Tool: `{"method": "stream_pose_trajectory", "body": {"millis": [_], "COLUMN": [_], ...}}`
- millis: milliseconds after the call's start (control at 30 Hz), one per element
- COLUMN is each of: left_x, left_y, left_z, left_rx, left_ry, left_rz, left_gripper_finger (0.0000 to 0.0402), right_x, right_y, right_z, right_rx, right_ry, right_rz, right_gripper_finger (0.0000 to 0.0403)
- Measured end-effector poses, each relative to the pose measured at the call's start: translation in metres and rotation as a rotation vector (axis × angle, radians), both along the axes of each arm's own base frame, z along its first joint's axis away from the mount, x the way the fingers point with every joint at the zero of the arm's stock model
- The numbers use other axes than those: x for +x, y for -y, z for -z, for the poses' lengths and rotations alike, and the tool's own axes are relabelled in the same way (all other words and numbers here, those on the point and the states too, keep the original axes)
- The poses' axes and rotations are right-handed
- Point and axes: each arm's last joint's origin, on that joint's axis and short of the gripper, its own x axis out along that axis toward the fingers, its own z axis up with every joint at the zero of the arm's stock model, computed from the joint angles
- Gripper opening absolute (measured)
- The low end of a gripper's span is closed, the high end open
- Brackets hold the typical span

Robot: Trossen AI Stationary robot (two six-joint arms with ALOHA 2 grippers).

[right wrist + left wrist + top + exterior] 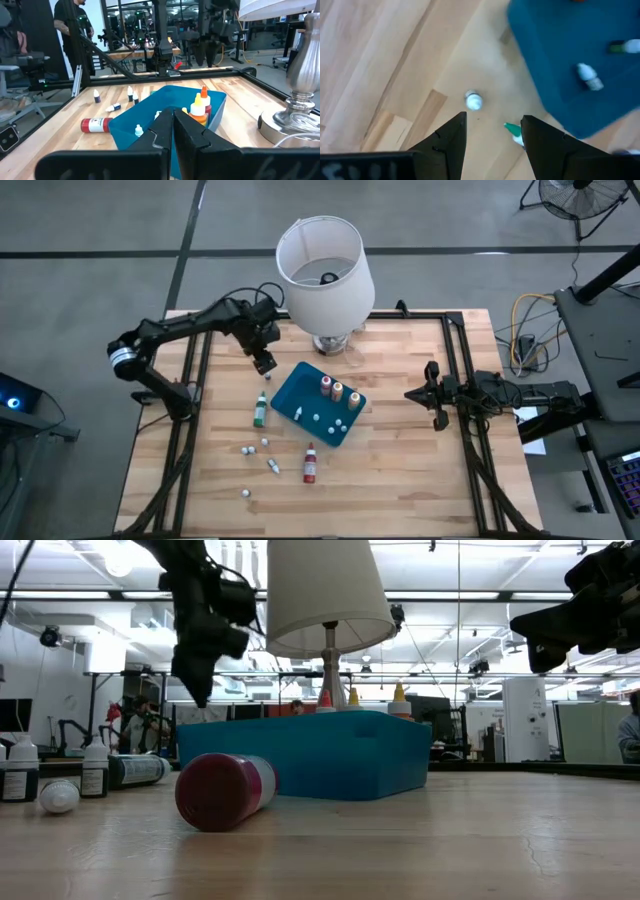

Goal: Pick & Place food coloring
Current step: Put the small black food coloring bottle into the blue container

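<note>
High view: three bottles [337, 390] stand in my tray [290, 392]; green bottle [260, 410] lies on the surface at its nine o'clock and red bottle at its six o'clock. Left gripper [264, 364] spread, empty, above; right gripper [433, 395] pressed together, parked.

So I'm counting one teal tray [290, 392], one lamp [325, 265], three colored bottles [338, 391] standing in the tray, and two lying on the table: one green bottle [260, 412], one red bottle [310, 464]. I'm also seeing roughly five tiny white-capped bottles [247, 450] sitting loose.
</note>
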Motion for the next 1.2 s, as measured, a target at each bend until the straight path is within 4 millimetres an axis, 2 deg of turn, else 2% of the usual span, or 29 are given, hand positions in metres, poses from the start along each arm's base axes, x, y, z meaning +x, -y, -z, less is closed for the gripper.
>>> {"method": "stream_pose_trajectory", "body": {"millis": [433,700,1200], "left_x": [0.013,0.009,0.01], "left_y": [-0.005,-0.003,0.001], "left_z": [0.027,0.046,0.069], "left_rx": [-0.068,-0.059,-0.059], "left_ry": [-0.105,-0.172,-0.107], "left_rz": [-0.103,-0.224,-0.257], "left_gripper_finger": [0.016,0.016,0.016], "right_x": [0.0,0.0,0.0], "right_y": [0.0,0.0,0.0], "right_z": [0.0,0.0,0.0], "right_rx": [0.0,0.0,0.0], "right_ry": [0.0,0.001,0.001], "right_rz": [-0.001,0.0,0.0], "right_gripper_finger": [0.0008,0.0008,0.0008]}}
